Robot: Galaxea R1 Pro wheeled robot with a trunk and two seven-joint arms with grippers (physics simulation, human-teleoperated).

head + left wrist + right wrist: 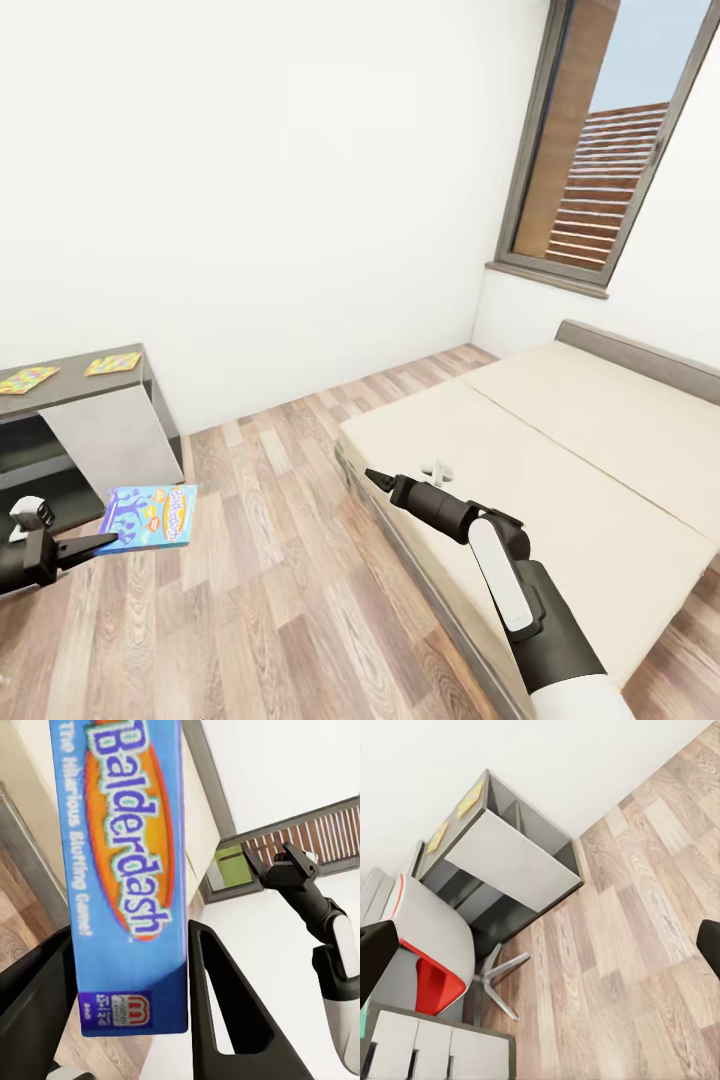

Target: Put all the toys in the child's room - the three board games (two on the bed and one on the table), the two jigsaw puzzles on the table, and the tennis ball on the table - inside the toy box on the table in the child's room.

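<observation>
Nearest the head camera, low at the left edge, the left gripper point(100, 543) holds a blue board game point(150, 515) box out over the wood floor point(280, 600). From the left wrist camera, the two dark fingers point(225, 1012) are clamped on the bottom edge of that box point(124, 870), whose cover reads "Balderdash" in an orange oval.

Behind it, against the white wall point(250, 180), stands a grey table point(100, 420) with two jigsaw puzzles point(112, 364) lying flat on its top, near each other but apart. The right wrist camera also takes in this table point(510, 859) with the puzzles point(471, 799) on top, along with a white chair with a red seat point(431, 945) beside it on the floor.

Further right, the right gripper point(372, 478) reaches out over the near edge of the beige bed point(560, 450). Its finger tips point(375, 952) sit far apart at opposite edges of the right wrist picture, with nothing between them.

Far right, a window point(610, 140) slants above the bed.
</observation>
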